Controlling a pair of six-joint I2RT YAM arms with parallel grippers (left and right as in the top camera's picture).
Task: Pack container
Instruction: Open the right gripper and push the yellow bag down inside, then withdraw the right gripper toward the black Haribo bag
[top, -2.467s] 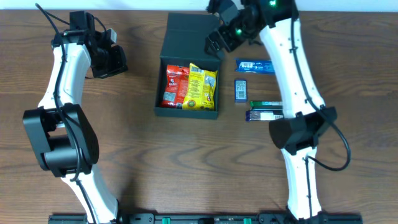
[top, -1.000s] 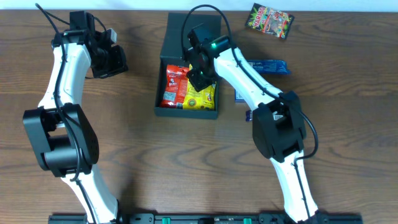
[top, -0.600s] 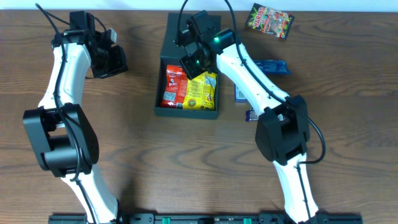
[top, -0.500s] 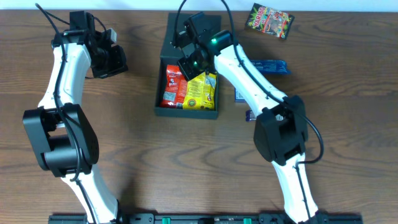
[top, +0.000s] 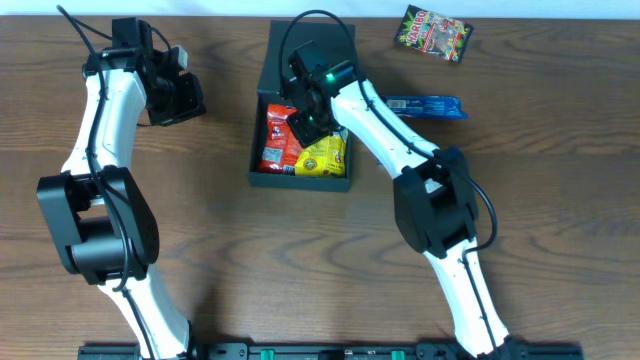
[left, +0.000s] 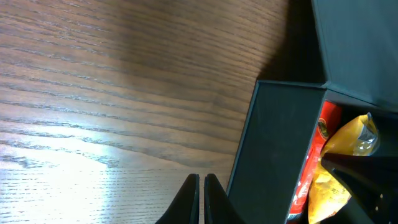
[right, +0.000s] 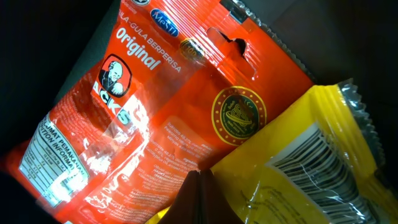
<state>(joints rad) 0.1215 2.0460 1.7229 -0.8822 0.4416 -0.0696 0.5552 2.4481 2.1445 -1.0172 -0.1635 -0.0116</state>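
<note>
Both closed: left end effector (left: 201, 186) near container (top: 300, 182), right end effector (right: 199, 190) inside it.

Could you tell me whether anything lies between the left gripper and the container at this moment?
Nothing visible does. In the left wrist view, only bare wooden table lies between the left gripper and the near side wall of the container. The overhead view shows the same open stretch of wood between them.

the left arm (top: 97, 112) reaches far forward on its own side, its left hand (left: 201, 186) angled inward with fingers pressed together. the right arm (top: 392, 125) stretches forward and leftward, the right hand (right: 199, 186) tipped downward, fingers closed to one point.
</note>
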